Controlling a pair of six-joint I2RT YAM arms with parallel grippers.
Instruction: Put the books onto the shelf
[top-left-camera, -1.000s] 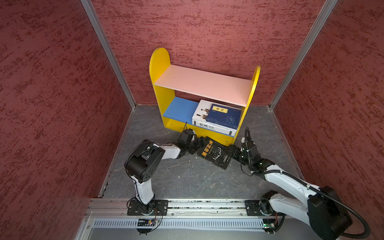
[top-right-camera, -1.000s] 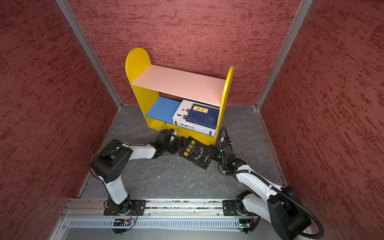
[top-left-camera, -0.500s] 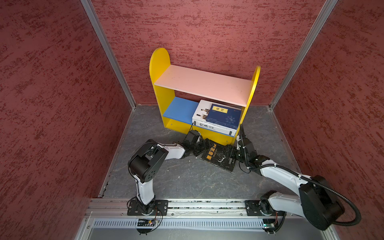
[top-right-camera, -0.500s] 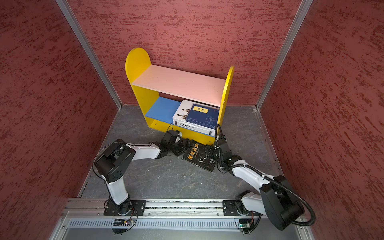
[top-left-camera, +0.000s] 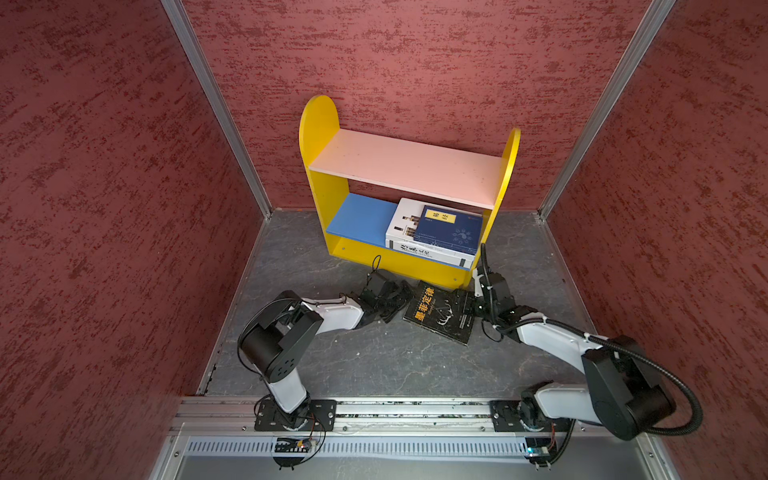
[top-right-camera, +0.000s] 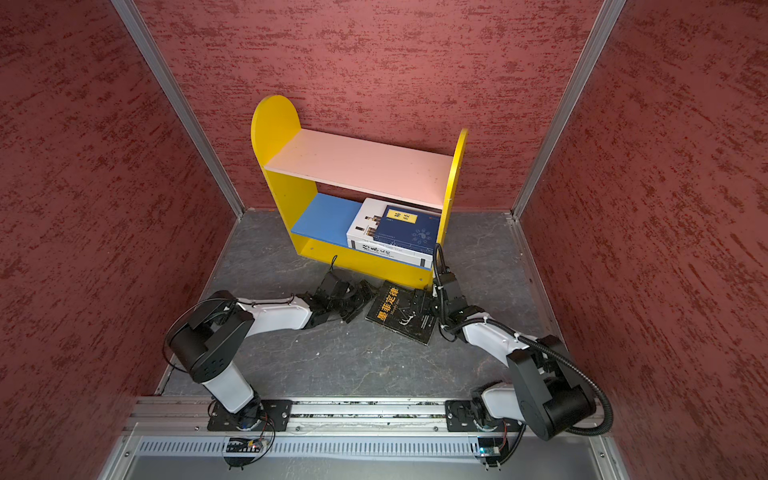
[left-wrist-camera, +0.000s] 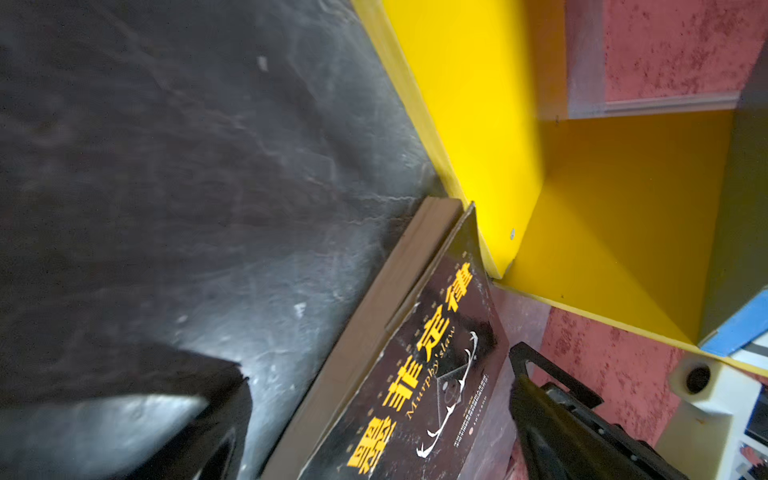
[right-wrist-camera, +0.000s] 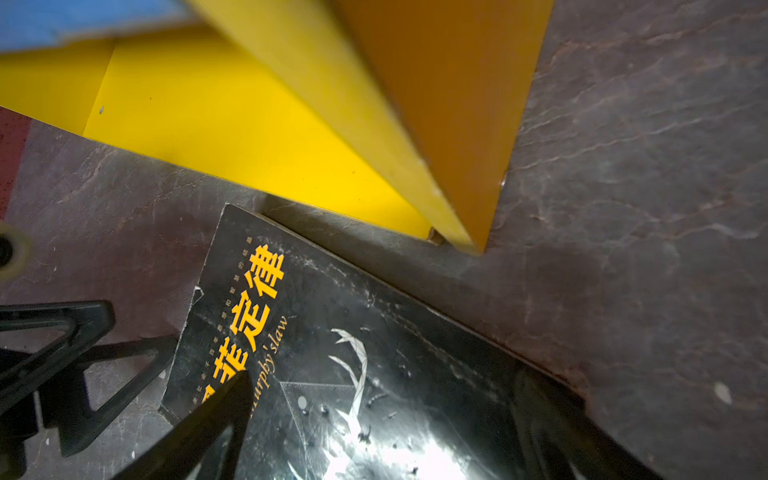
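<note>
A black book (top-left-camera: 436, 316) (top-right-camera: 399, 316) with orange characters lies flat on the grey floor, just in front of the shelf's (top-left-camera: 407, 166) right foot. My left gripper (top-left-camera: 397, 297) (left-wrist-camera: 378, 415) is open at the book's left edge, and that edge (left-wrist-camera: 415, 374) sits between its fingers. My right gripper (top-left-camera: 463, 303) (right-wrist-camera: 386, 399) is open over the right part of the cover (right-wrist-camera: 374, 353). On the right of the blue lower board (top-left-camera: 357, 216) lie white books (top-left-camera: 405, 232) with a navy book (top-left-camera: 451, 230) on top.
Red textured walls close in the back and both sides. An aluminium rail (top-left-camera: 415, 409) carries both arm bases at the front. The pink upper board (top-right-camera: 361, 166) and the left half of the blue board are bare. The shelf's yellow side panel (right-wrist-camera: 478, 104) stands close to my right gripper.
My right gripper has moved left onto the black book's right part. My left gripper has moved slightly toward the front at the book's left edge. The book has shifted a little to the right.
</note>
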